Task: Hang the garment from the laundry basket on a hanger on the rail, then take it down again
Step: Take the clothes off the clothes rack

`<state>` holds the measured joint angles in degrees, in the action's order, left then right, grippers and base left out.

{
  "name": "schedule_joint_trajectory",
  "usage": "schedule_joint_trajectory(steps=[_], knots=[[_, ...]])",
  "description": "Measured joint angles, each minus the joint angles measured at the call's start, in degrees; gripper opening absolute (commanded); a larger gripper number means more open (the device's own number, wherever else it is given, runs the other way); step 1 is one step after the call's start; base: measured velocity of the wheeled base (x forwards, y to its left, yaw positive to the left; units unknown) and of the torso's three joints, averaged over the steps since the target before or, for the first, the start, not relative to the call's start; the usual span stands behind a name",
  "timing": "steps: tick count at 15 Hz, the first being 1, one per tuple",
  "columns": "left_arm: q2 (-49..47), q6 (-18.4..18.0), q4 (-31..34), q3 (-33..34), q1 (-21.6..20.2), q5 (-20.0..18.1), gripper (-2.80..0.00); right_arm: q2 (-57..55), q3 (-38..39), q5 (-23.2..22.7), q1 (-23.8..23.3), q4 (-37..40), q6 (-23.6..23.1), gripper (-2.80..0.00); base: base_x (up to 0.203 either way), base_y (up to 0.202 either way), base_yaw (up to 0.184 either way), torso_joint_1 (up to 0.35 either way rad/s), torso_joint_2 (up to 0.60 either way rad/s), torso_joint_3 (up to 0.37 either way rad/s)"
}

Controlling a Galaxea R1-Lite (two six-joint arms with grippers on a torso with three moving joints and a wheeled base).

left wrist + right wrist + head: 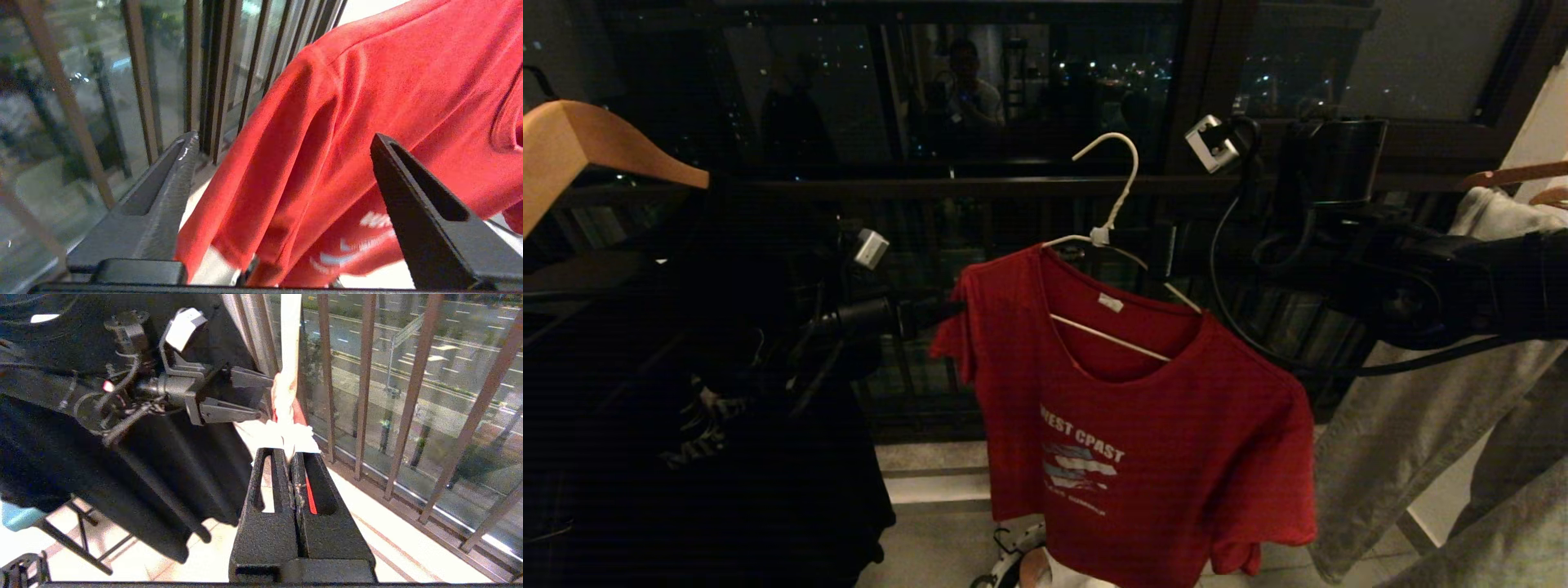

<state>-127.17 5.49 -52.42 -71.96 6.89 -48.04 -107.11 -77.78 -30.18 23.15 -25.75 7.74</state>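
The red garment (1143,441) with white lettering hangs on the thin white wire hanger (1123,184). The hanger's hook is in the air, on no rail. My right gripper (289,451) reaches in from the right and is shut on the hanger's twisted neck (286,396). My left gripper (956,309) is level with the garment's left sleeve (286,171). Its fingers (179,171) are spread wide, and the sleeve hangs loose in front of the gap. The laundry basket (1013,567) peeks out on the floor below the hem.
A black printed T-shirt (703,441) on a tan wooden hanger (596,147) hangs close on the left. Grey cloth (1405,425) hangs on the right. Balcony railing bars (931,245) and a dark window with a person's reflection (968,90) stand behind.
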Motion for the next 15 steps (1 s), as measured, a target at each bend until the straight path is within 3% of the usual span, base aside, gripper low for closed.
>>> schedule_joint_trajectory(steps=[5, 11, 12, 15], knots=[[-2.76, 4.84, -9.92, 1.21, 0.39, -0.13, 0.0, 0.93, 0.62, -1.18, 0.06, 0.0, 0.22, -2.8, 0.0, 0.0, 0.0, 0.0, 0.0, 0.0], [-3.54, 7.44, -11.23, 2.65, 1.97, -0.16, 0.0, 1.57, 0.71, -1.36, 0.06, -0.11, 1.05, -2.8, 0.0, 0.0, 0.0, 0.0, 0.0, 0.0], [-3.54, 7.46, -11.44, 2.78, 2.04, -0.13, -2.8, 1.62, 0.68, -1.4, 0.05, -0.11, 1.07, -2.8, 0.0, 0.0, 0.0, 0.0, 0.0, 0.0], [-3.67, 8.07, -13.51, 3.11, 2.15, -0.13, -2.8, 1.7, 0.62, -1.56, 0.05, -0.13, 1.1, -2.8, 0.0, 0.0, 0.0, 0.0, 0.0, 0.0]])
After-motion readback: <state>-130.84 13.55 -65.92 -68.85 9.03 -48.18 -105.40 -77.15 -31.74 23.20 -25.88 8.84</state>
